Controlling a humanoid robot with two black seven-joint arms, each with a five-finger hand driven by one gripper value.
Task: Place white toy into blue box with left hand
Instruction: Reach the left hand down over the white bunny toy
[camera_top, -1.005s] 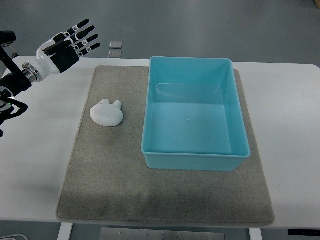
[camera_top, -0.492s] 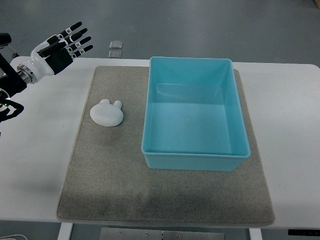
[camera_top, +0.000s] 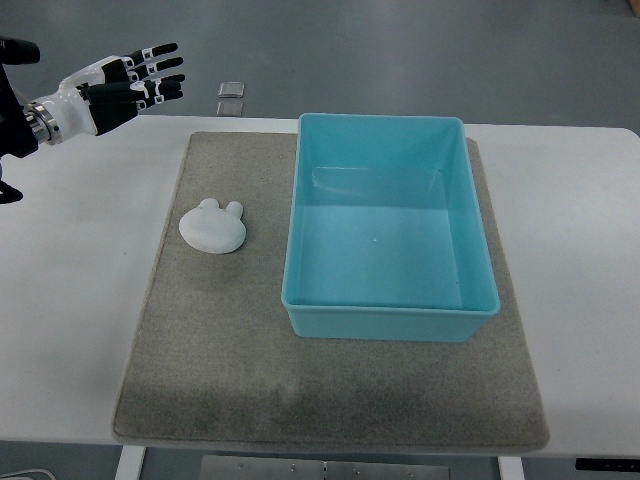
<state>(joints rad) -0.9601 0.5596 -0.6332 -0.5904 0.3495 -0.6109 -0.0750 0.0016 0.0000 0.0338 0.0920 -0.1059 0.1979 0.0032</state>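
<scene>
The left robot hand (camera_top: 120, 80) hovers with spread, empty fingers far from the white toy (camera_top: 213, 226), which lies on the mat beside the blue box (camera_top: 385, 228), so it should descend directly above it.

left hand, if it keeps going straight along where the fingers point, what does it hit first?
Probably nothing. The left hand points right along the table's far edge, above the blue box and away from the white toy. Height is unclear.
</scene>
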